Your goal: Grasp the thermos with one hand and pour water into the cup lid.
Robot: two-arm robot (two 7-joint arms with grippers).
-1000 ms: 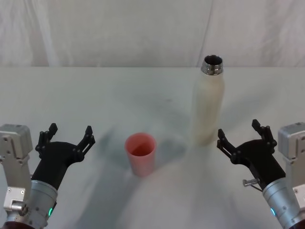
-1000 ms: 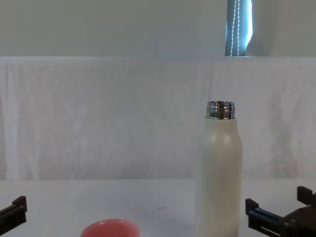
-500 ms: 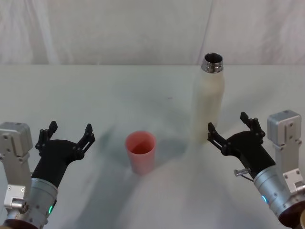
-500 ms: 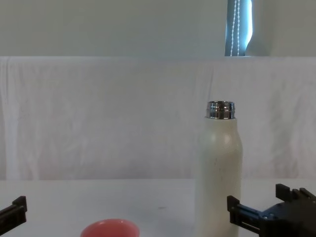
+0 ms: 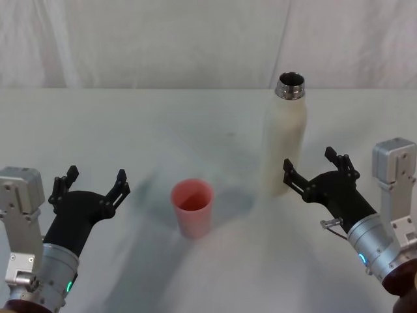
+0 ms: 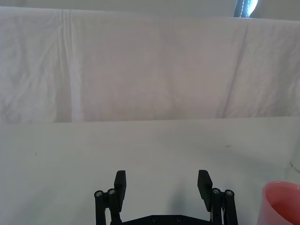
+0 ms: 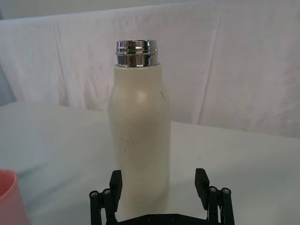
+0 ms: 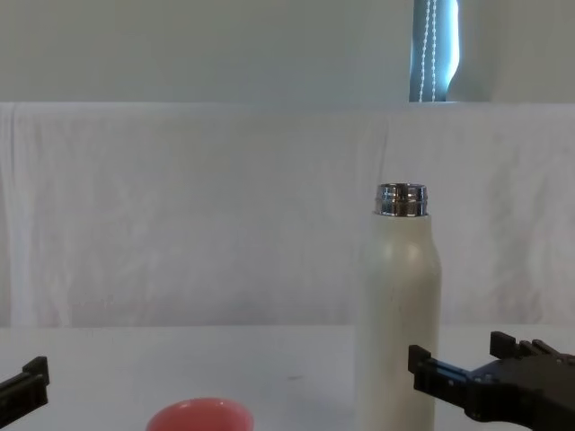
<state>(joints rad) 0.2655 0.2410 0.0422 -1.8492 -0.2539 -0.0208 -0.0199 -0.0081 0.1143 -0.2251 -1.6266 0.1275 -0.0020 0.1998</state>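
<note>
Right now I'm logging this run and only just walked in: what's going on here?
The robot is setting up to pour. Its right gripper, jaws open, sits just beside the lower body of the upright, uncapped thermos without gripping it. The pink cup lid stands on the white table to the thermos's left. The left gripper rests open near the table's front edge, left of the cup lid. No pouring yet.

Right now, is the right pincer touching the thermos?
Apart. In the right wrist view, the thermos stands beyond the tips of the open right pincer.

Right pincer splayed, clear path to thermos; cup lid well aside.
</note>
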